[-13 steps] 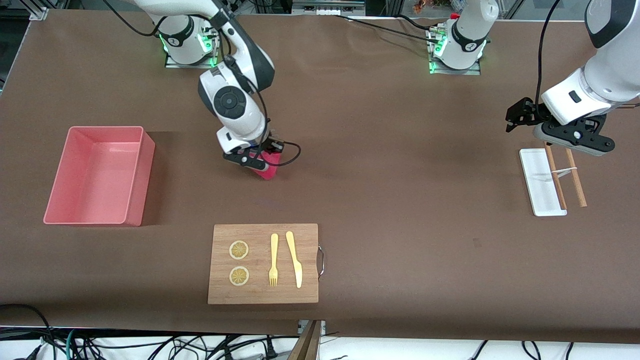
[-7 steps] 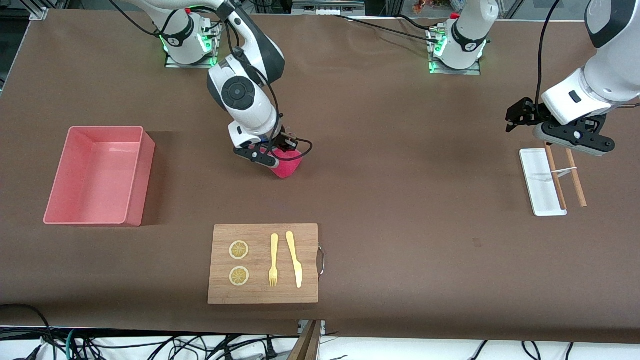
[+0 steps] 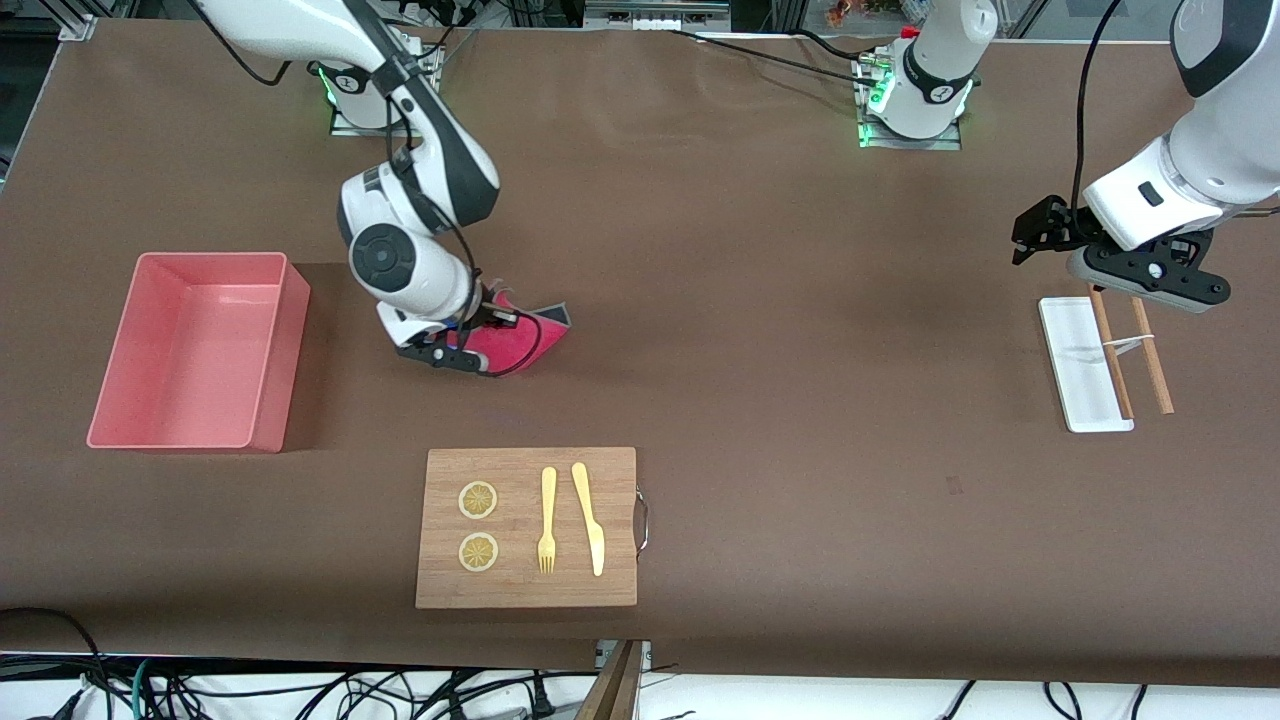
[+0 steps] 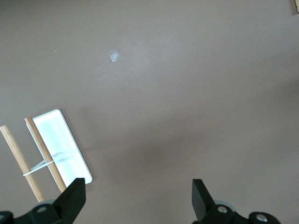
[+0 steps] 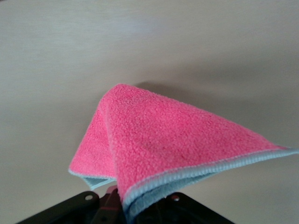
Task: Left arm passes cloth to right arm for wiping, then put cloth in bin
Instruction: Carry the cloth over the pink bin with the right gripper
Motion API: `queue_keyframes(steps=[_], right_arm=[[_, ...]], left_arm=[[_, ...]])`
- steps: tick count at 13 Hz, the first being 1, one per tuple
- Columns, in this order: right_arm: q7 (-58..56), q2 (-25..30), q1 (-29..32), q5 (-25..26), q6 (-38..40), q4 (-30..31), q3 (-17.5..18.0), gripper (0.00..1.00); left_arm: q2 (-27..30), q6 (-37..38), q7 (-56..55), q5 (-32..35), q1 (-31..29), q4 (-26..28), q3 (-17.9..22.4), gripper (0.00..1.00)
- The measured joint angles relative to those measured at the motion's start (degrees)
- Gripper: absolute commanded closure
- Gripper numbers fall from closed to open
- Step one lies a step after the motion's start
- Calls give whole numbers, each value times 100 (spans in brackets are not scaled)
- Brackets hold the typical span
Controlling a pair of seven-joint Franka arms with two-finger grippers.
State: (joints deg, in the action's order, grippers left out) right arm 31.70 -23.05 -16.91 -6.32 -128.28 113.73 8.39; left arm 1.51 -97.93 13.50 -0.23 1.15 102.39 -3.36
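The crimson-pink cloth [image 3: 520, 340] with its grey edge hangs from my right gripper [image 3: 462, 347], which is shut on one corner of it. It trails low over the brown table, farther from the front camera than the cutting board. In the right wrist view the cloth [image 5: 173, 147] fans out folded from the gripper [image 5: 134, 210], casting a shadow on the table. The pink bin [image 3: 190, 350] stands with nothing in it at the right arm's end, beside that gripper. My left gripper [image 3: 1032, 238] waits open in the air at its own end, and the left wrist view shows nothing between the spread fingers of the gripper [image 4: 138, 200].
A wooden cutting board [image 3: 527, 527] near the front edge carries two lemon slices, a yellow fork and a knife. A small white tray [image 3: 1083, 365] lies under two wooden sticks [image 3: 1150, 360] below the left gripper; the tray [image 4: 60, 144] also shows in the left wrist view.
The right gripper swept the cloth toward the left arm's end, then back toward the bin. The cloth now trails spread out from it. The left arm has not moved.
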Motion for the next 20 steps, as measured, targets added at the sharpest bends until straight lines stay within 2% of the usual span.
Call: queue_keyframes(steps=[2,6,10,14,17,20], right_arm=[[-739,12,201,17,-6,160,-207,100],[-2607,17,590,21,-64,338,-859,100],[-3807,115,797,21,-67,346,-1209,100],[-4323,487,972,444,82,331,-1299,100],[-4353,989,1000,820,799,166,-1298,100],[-4773,1602,1174,951,1594,-54,-1302,100]], left_arm=[[-3,8,0,0,1,0,-2,0],[-5,10,0,0,1,0,-7,0],[-47,-7,0,0,29,-10,-21,0],[-92,-8,-3,0,68,-22,-27,0],[-168,-37,-9,0,65,-79,-26,0],[-298,-50,-11,0,63,-235,-22,0]])
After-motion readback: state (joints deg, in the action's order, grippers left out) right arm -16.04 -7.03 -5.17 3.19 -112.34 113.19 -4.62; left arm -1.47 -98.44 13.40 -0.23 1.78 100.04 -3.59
